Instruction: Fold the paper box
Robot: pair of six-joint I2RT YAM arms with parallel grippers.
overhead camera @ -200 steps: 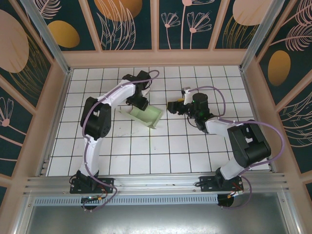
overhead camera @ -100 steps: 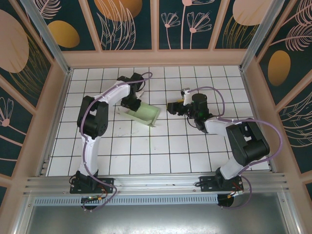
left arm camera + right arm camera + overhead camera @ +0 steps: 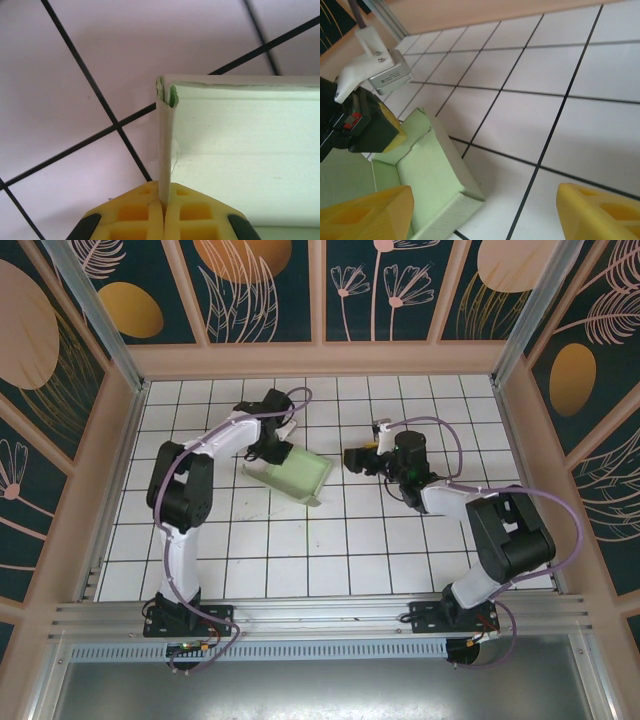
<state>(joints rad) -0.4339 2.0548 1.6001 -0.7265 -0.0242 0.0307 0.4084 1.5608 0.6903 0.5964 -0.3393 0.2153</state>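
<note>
The pale mint-green paper box (image 3: 293,476) lies partly folded on the white tiled floor, walls raised. My left gripper (image 3: 274,451) is at its far left corner, and in the left wrist view its yellow fingers (image 3: 145,210) are shut on the box's thin upright wall (image 3: 165,145). My right gripper (image 3: 356,460) hovers just right of the box, open, nothing between its fingers (image 3: 365,215). In the right wrist view the box (image 3: 435,175) sits lower left, with the left gripper (image 3: 395,139) pinching its far wall.
A raised wooden border (image 3: 320,360) and patterned side panels fence in the tiled floor (image 3: 300,560). The arm bases stand on the metal rail (image 3: 320,618) at the near edge. Open tiles lie in front of the box.
My left gripper has shut on the box's wall. The left arm's elbow has swung to the left and the box has shifted slightly. The right arm has stayed still.
</note>
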